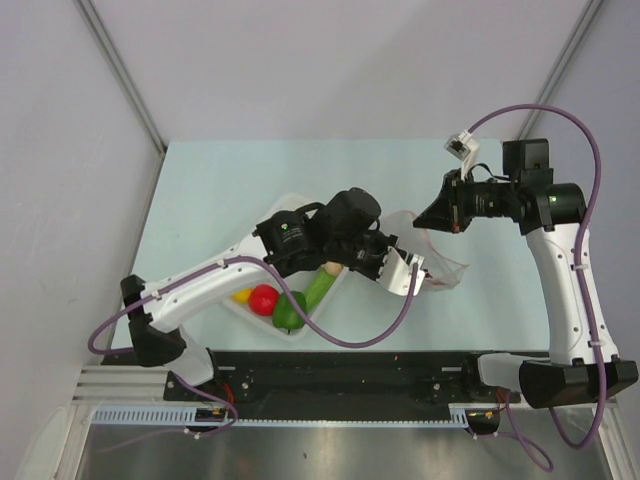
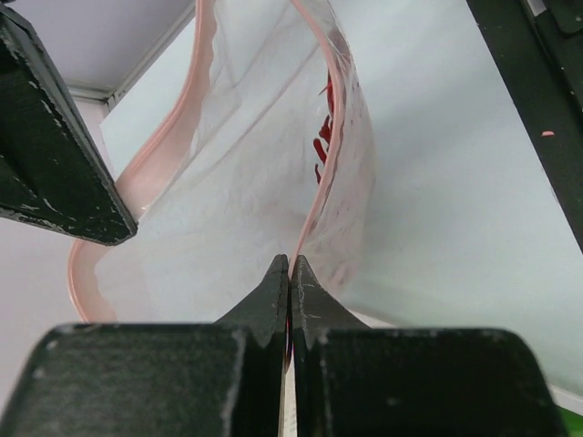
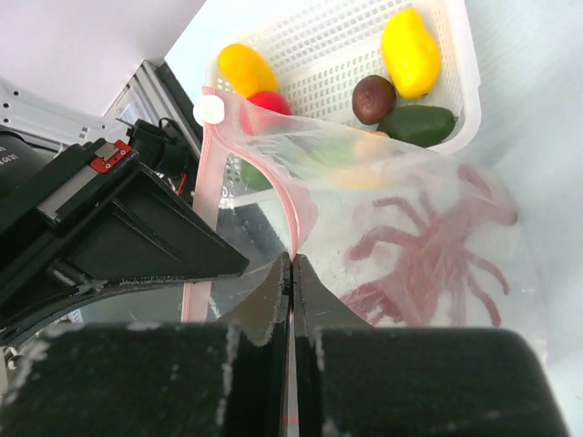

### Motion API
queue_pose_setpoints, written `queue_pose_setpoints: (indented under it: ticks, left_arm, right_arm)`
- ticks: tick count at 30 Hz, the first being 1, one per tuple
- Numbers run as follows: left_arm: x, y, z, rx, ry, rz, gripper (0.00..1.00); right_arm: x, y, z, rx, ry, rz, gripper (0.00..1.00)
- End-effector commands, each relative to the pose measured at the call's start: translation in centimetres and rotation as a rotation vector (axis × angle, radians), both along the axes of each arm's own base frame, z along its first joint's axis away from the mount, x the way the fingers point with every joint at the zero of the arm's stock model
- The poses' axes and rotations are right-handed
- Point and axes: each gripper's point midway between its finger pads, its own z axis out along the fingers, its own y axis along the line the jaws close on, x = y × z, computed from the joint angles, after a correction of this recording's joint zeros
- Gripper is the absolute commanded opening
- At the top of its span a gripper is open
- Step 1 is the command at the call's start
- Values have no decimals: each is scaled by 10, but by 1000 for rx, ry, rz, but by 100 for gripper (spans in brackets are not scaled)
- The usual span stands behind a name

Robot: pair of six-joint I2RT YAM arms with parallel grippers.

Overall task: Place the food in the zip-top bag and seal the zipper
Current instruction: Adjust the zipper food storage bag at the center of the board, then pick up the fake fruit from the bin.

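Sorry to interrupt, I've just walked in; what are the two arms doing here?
Both arms hold the zip-top bag by its mouth: the left gripper and the right gripper are each shut on the pink zipper edge. The mouth is open, with the red lobster inside. The plum, yellow pieces and other toys lie in the white basket.

A white mesh basket (image 3: 328,62) sits left of centre on a pale blue-green counter (image 1: 230,180), its perforated floor and raised rim in plain view. Plain white panels (image 1: 330,60) close in the counter at the back and both sides, joined by grey metal corner posts (image 1: 122,72). A black rail (image 1: 380,370) runs along the near edge, with a white slotted strip (image 1: 300,418) and a brushed steel sheet (image 1: 350,455) below it.
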Motion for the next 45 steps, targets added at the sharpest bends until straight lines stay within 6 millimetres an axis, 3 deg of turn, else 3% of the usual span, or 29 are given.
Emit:
queue_pose_setpoints:
  ticks: [1,3,5,6,7,9,11,12,13,14,16,18,23,28,33,34,36,41,45]
  left_arm:
    - [-6,14,15,-47,20,17,0]
    - [-5,20,9,-48,31,29,1]
    - [-4,24,7,-66,56,47,13]
    - [1,27,8,-79,74,67,35]
    - [-2,31,19,-127,114,82,49]
    - [6,41,26,-175,174,120,67]
    - [1,51,47,-276,279,139,74]
    - [14,63,54,-318,309,194,81]
    - [16,65,55,-366,386,222,83]
    - [16,77,69,-421,385,241,85]
    - [38,95,61,-478,416,353,91]
    - [60,119,55,-509,409,457,92]
    - [97,162,-9,-395,469,586,91]
    - [90,184,-77,-196,571,637,91]
    - [68,194,-117,-69,687,659,91]
    - [71,199,-128,-42,695,702,90]
    - [79,200,-133,-52,684,748,88]
    - [119,186,-128,-137,525,699,94]
    - [134,182,-174,34,438,533,89]
  right_arm:
    - [3,1,-1,14,-13,1,0]
    - [5,-1,-4,11,-10,-13,0]
    - [7,-3,-6,26,17,-23,0]
    - [7,-3,-5,33,21,-26,0]
    - [8,-5,-4,46,29,-35,0]
    - [11,-6,-3,68,54,-52,0]
    - [14,-7,-2,104,92,-67,0]
    - [14,-7,-2,118,108,-72,0]
    - [15,-4,-1,137,109,-63,0]
    - [15,-3,0,159,142,-77,0]
    - [17,-1,0,190,139,-78,0]
    - [17,1,-5,222,193,-97,0]
    - [28,6,-8,238,197,-129,0]
    - [30,12,-13,238,209,-135,0]
    - [33,15,-15,228,201,-132,0]
    - [33,17,-15,224,195,-128,0]
    - [35,17,-18,218,197,-135,0]
    - [36,18,-21,204,190,-126,0]
    - [39,17,-25,184,184,-128,0]
